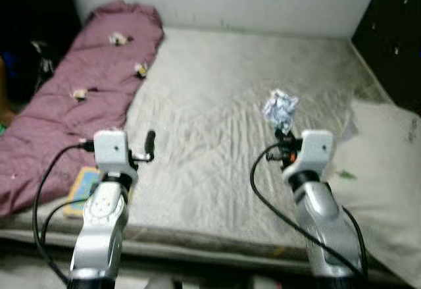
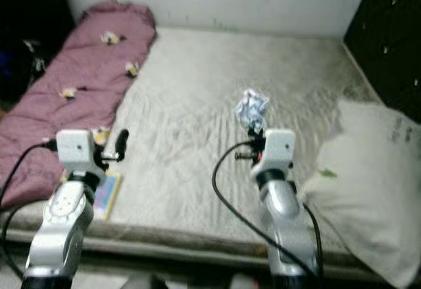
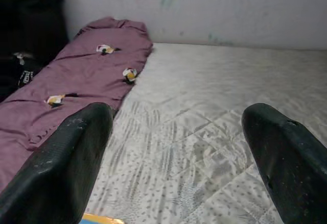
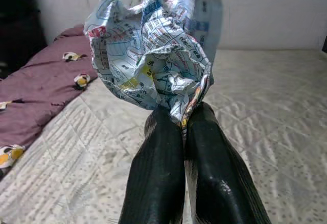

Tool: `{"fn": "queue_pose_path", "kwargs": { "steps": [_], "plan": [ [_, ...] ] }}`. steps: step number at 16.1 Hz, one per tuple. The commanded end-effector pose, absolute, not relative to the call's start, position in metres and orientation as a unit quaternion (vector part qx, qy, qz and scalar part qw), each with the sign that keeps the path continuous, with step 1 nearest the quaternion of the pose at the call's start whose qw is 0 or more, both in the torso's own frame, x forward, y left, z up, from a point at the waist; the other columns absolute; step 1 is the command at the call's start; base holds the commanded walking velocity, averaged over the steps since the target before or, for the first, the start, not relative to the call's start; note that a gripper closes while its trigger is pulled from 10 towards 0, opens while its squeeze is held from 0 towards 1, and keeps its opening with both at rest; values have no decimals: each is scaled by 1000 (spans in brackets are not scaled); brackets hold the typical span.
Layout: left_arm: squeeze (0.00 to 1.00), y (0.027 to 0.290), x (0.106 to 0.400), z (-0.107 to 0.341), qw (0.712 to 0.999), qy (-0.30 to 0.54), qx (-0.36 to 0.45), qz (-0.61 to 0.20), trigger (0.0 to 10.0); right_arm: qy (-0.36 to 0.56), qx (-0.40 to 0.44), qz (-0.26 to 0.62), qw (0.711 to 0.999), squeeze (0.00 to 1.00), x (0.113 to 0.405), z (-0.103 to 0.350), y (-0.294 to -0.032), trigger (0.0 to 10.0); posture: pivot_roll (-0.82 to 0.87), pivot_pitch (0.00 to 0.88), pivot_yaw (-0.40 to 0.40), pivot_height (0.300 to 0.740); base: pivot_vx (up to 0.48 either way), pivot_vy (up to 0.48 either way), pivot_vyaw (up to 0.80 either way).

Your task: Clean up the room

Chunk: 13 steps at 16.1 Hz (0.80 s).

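Wrapper (image 4: 153, 55) is pinched in the right gripper's (image 4: 183, 119) closed fingers, lifted above the bed (image 1: 217, 91); left gripper (image 3: 179, 147) hovers open, empty; book (image 1: 82, 190) and blanket (image 1: 72, 105) still need tidying.

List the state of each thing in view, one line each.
Right gripper: shut on the crumpled wrapper, held above the mattress.
Crumpled wrapper: scrunched, pinched at its lower edge.
Left gripper: open, holding nothing.
Purple blanket: spread lengthwise along the robot's left side of the mattress.
Pillow: lying at the mattress's right edge.
Mattress: uncovered, wrinkled.
Book: flat near the front edge.
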<state>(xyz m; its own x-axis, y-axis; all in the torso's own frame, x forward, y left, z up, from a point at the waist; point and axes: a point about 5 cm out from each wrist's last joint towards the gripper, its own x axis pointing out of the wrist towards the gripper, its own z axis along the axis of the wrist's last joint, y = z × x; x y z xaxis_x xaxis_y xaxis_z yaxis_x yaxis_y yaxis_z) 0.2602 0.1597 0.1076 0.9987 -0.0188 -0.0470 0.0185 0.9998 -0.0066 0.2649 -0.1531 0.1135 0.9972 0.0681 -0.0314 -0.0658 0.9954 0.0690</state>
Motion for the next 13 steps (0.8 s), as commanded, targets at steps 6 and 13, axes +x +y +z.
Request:
{"fn": "queue_pose_path", "kwargs": {
  "steps": [6, 13],
  "plan": [
    [0, 153, 260, 109, 999, 22, -20, -30, 10000, 21, 30, 19, 999, 0, 263, 110, -159, 10000, -2, 0, 25, 740, 0, 480, 0],
    [0, 151, 267, 112, 999, 21, -23, -44, 10000, 12, 29, 17, 999, 0, 272, 113, -158, 10000, -2, 0, 26, 740, 0, 480, 0]
  ]
}}
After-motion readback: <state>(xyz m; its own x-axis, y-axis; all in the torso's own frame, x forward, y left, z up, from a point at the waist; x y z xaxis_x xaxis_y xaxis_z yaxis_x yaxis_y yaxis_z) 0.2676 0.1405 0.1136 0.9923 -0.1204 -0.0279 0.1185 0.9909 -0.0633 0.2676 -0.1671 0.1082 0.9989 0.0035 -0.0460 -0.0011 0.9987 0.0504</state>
